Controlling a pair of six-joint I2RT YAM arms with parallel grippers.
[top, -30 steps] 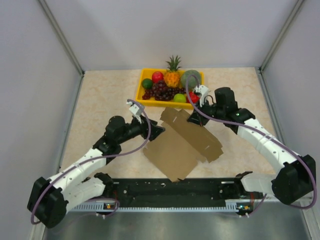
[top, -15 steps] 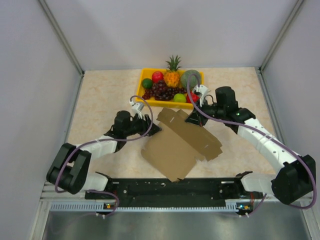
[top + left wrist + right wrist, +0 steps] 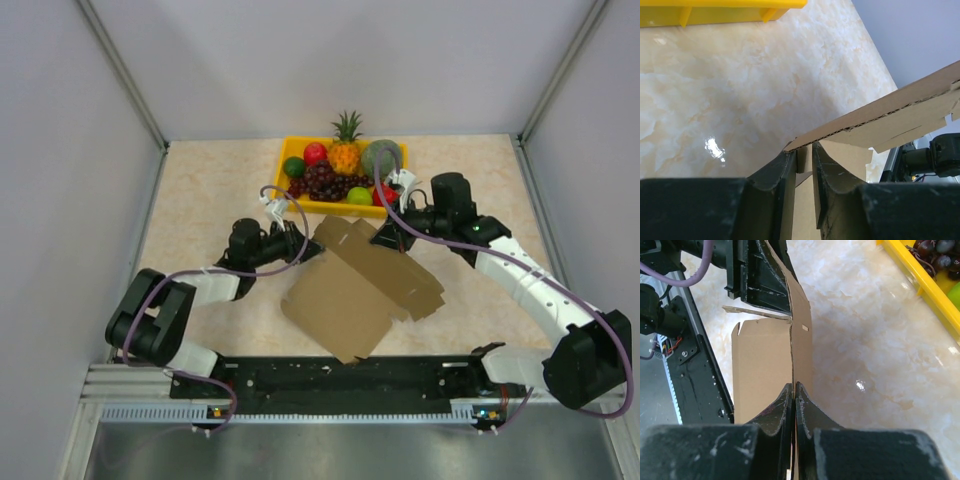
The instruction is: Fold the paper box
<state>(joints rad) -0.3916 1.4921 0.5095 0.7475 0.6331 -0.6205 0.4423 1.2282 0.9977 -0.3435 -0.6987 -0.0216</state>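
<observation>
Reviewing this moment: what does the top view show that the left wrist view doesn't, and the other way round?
Only the top view: the fruit and the cardboard sheet's whole outline. Only the left wrist view: the sheet's corrugated edge close up, with cardboard showing between the left gripper's fingers. Both: the sheet, the left gripper, the yellow tray and the marble table.
</observation>
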